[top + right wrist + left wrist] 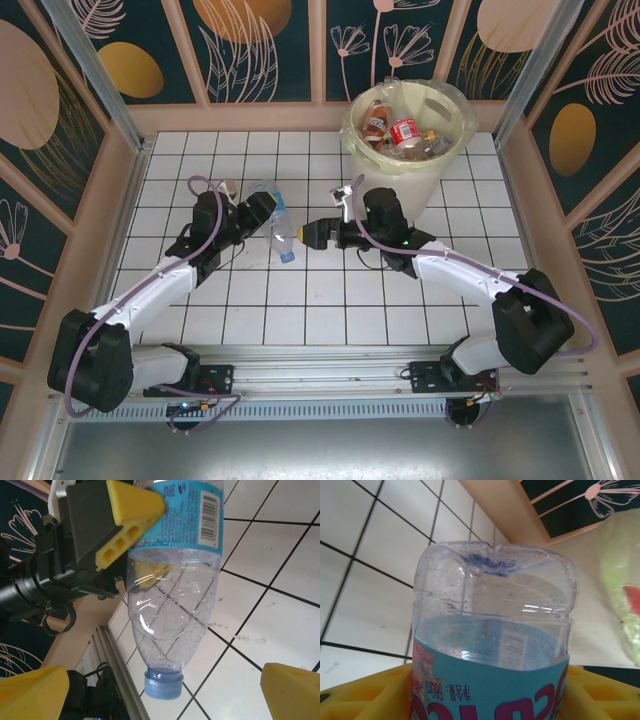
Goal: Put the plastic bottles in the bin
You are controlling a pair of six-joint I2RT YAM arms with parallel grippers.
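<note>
Handover is what this looks like to me, standing here. The left gripper [271, 214] is pinching a clear bottle [281, 232] across its blue label, the yellow pads [131, 509] pressed in on either side. The bottle's ribbed shoulder and blue cap [162, 685] hang out below that grip, while its dimpled base pokes out past the fingers on the other side. It seems to be held up off the tiled table [330, 300], though I can't be sure how high.

The right gripper [308, 236] faces it from close by, fingers spread as wide as they go. The bottle's bare lower half sits ahead of them and roughly between the two yellow tips, touching neither.

The bin [425, 190] stands behind the right gripper's wrist, off toward that arm's far side and well away from the left hand. Several bottles [400, 132] already lie in it. My guess is that's why the bottle is being offered across.

Next, I'd say, the right hand needs to ease forward until the clear section below the label is between its fingers, then close. It should stay clear of the left pads. Only once that grip is firm should the left fingers let go. The thin plastic will likely dent, so a gentle squeeze near the stiffer shoulder seems wise.
</note>
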